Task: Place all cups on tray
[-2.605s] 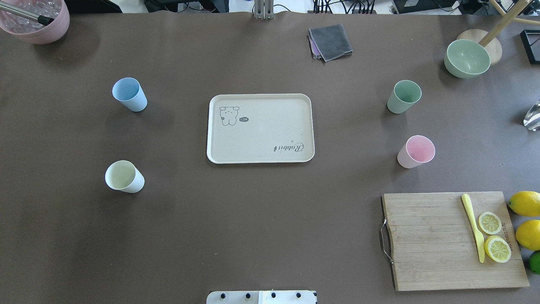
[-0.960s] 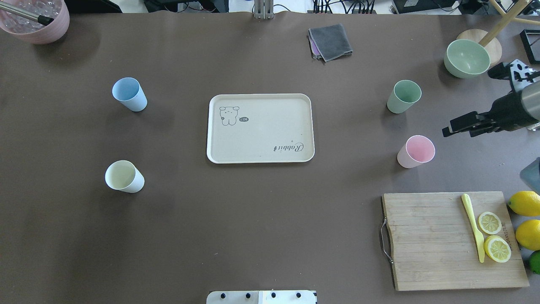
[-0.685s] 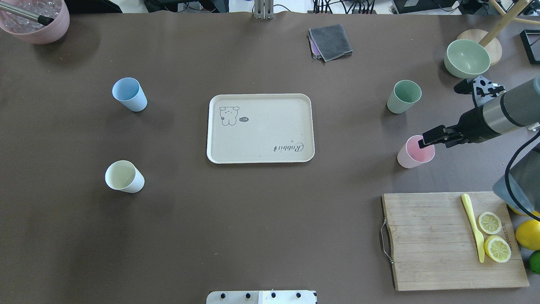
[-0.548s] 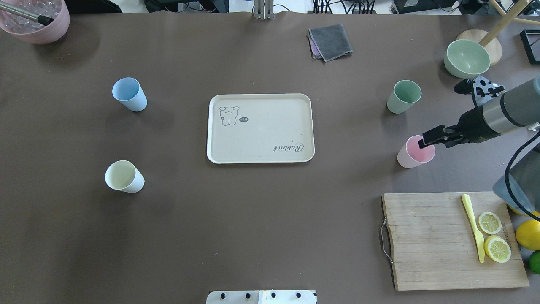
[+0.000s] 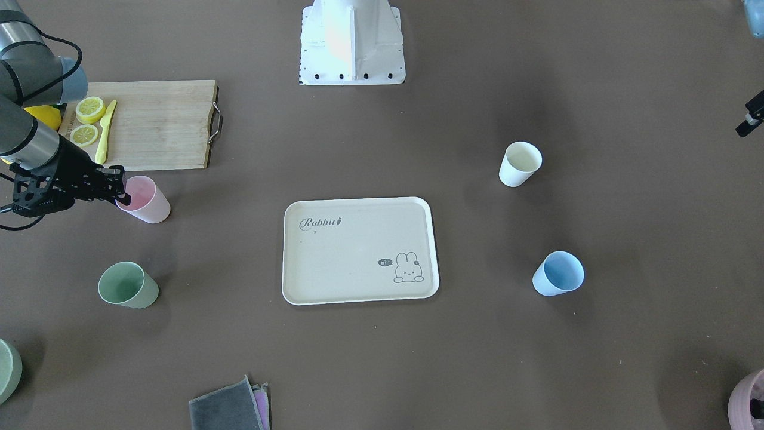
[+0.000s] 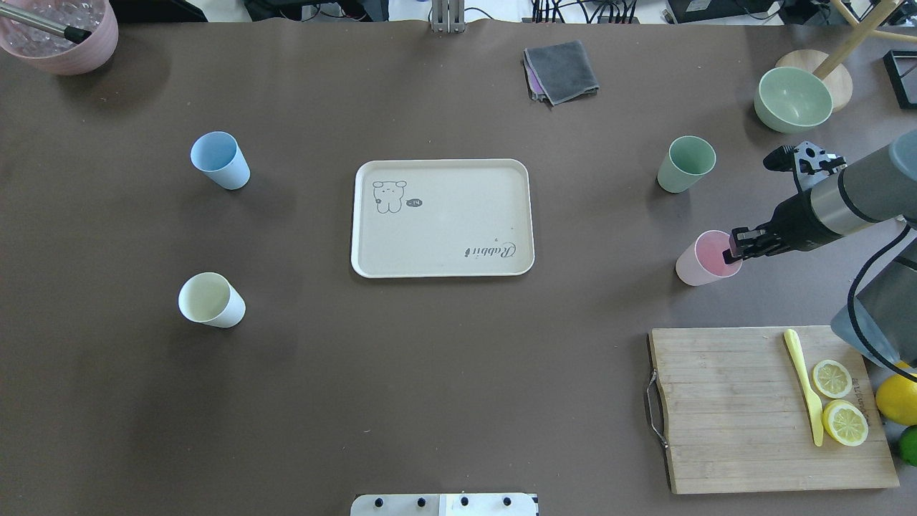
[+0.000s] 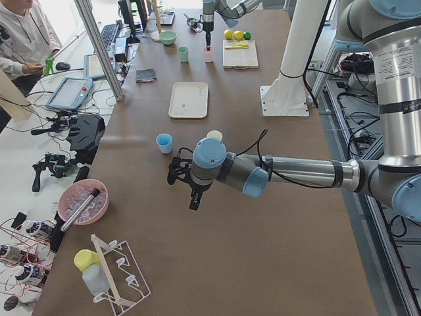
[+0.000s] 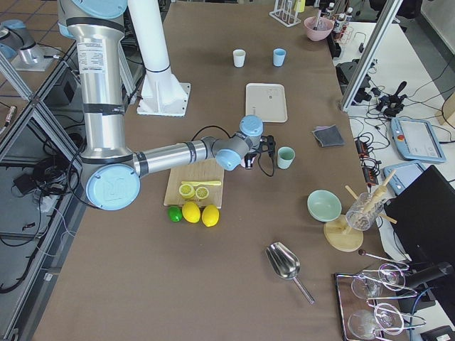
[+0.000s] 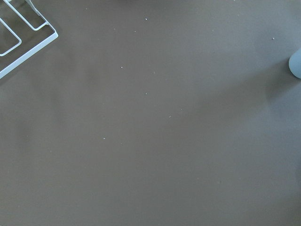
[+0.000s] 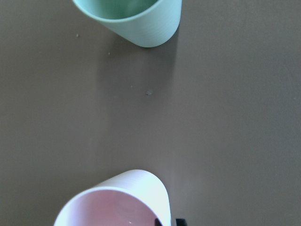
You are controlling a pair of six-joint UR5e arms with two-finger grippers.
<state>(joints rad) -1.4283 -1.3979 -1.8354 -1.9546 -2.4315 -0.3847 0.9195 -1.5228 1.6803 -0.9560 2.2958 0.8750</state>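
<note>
The cream tray [image 6: 444, 236] lies mid-table with nothing on it. The blue cup [image 6: 221, 161] and the cream-white cup [image 6: 211, 301] stand left of it. The sage green cup [image 6: 684, 168] and the pink cup [image 6: 698, 265] stand right of it. My right gripper [image 6: 732, 252] is at the pink cup's right rim. In the right wrist view one fingertip [image 10: 160, 221] is inside the wall and one outside, close together, still closing on it. My left gripper [image 7: 195, 201] hangs over bare table near the blue cup; I cannot tell whether it is open or shut.
A wooden cutting board [image 6: 731, 408] with lemon slices and a yellow knife lies front right, whole lemons [image 6: 895, 398] beside it. A green bowl [image 6: 791, 99] stands back right, a grey cloth [image 6: 561, 72] at the back, and a mauve container [image 6: 61, 43] back left.
My right arm came in from the right edge, reached the pink cup and dropped lower, so its fingers now straddle the rim. The other cups and the tray have not moved.
</note>
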